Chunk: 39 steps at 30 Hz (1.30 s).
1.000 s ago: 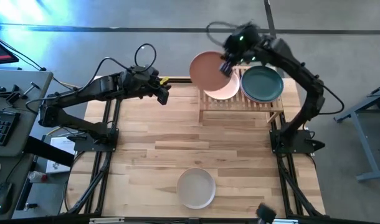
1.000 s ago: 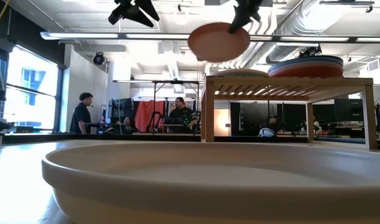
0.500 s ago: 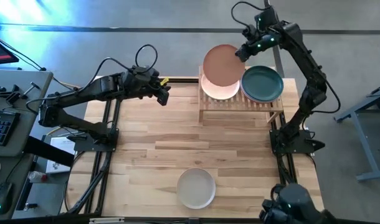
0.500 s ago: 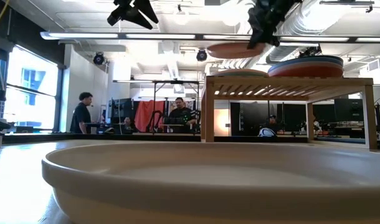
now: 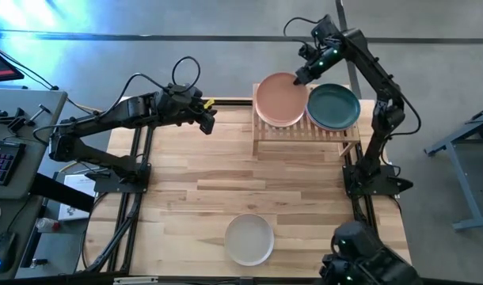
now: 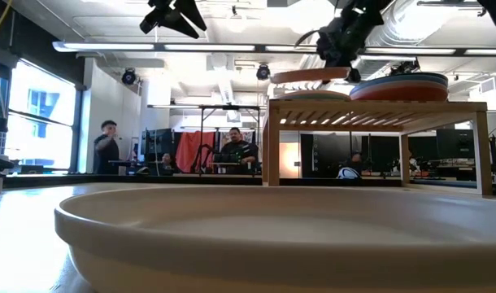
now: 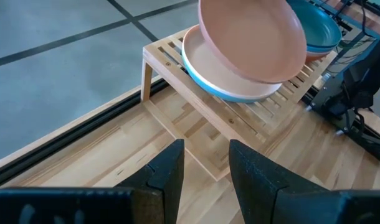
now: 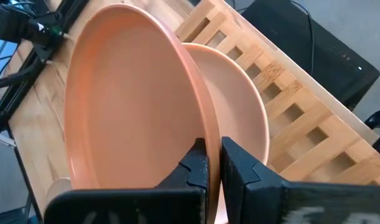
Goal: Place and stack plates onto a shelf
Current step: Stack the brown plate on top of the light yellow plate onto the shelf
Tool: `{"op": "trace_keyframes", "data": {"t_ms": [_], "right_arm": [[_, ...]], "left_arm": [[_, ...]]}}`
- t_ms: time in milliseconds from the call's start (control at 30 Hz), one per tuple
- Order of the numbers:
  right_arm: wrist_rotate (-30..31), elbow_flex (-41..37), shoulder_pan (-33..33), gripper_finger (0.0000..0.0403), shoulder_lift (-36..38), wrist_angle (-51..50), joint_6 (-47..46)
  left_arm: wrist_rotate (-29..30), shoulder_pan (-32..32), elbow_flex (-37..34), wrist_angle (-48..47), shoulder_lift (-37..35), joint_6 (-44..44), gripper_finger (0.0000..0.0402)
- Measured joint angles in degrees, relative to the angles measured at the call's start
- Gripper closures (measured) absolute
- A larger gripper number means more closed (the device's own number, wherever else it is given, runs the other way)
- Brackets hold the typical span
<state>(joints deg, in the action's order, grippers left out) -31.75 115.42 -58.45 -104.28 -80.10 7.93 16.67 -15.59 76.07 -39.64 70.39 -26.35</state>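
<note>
My right gripper (image 5: 299, 77) is shut on a terracotta plate (image 5: 281, 99), which hangs just over the left stack of plates (image 7: 230, 84) on the bamboo shelf (image 5: 306, 136). The low view shows this plate (image 6: 309, 75) nearly level, a little above that stack (image 6: 309, 94). A second stack topped by a dark teal plate (image 5: 333, 107) rests on the shelf's right half. A grey-white plate (image 5: 250, 239) lies flat on the table near its front edge. My left gripper (image 5: 207, 119) hovers open over the table's far left, holding nothing. My right gripper pinches the terracotta plate's rim (image 8: 204, 124) at the plate's far right side, one finger over the inside of the rim and one against its outer wall. The fingers slant down from the far right. The plate is lifted clear, nearly level, over the left stack.
The grey-white plate fills the low view's foreground (image 6: 272, 236). Bare wooden tabletop (image 5: 249, 174) lies between it and the shelf. A desk with a keyboard (image 5: 0, 162) stands left of the table. People (image 6: 106, 146) stand in the room behind.
My right gripper has carried the terracotta plate toward the table's right and down, over the shelf's left stack, while its wrist rolled. The plate has gone from steeply tilted to almost level and now hangs just above the stack.
</note>
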Motion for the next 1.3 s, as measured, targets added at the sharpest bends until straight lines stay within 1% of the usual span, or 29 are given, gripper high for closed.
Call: {"op": "trace_keyframes", "data": {"t_ms": [133,200,333,533,867,1033,1200,1300], "right_arm": [[0.6,0.0,0.7,0.0403,-0.9,0.1,0.1],[2.6,0.0,0.9,0.0403,-0.9,0.3,0.1],[4.3,0.0,1.2,0.0403,-0.9,0.1,0.1],[8.6,0.0,2.8,0.0403,-0.9,-0.3,0.1],[9.3,0.0,3.8,0.0401,-1.2,0.9,0.1],[9.2,0.0,4.1,0.0380,-1.2,1.7,-0.1],[9.5,0.0,4.2,0.0337,-1.2,1.7,0.0],[11.8,0.0,4.2,0.0314,-1.2,1.8,0.0]], "left_arm": [[0.0,0.0,0.0,0.0,0.0,0.0,0.0287],[0.0,0.0,0.0,0.0,0.0,0.0,0.0287],[0.0,0.0,0.0,0.0,0.0,0.0,0.0287],[0.0,0.0,0.0,0.0,0.0,0.0,0.0287],[0.0,0.0,0.0,0.0,0.0,0.0,0.0287],[0.0,0.0,0.0,0.0,0.0,0.0,0.0287],[0.0,0.0,0.0,0.0,0.0,0.1,0.0287],[0.0,0.0,0.0,0.0,0.0,0.9,0.0287]]}}
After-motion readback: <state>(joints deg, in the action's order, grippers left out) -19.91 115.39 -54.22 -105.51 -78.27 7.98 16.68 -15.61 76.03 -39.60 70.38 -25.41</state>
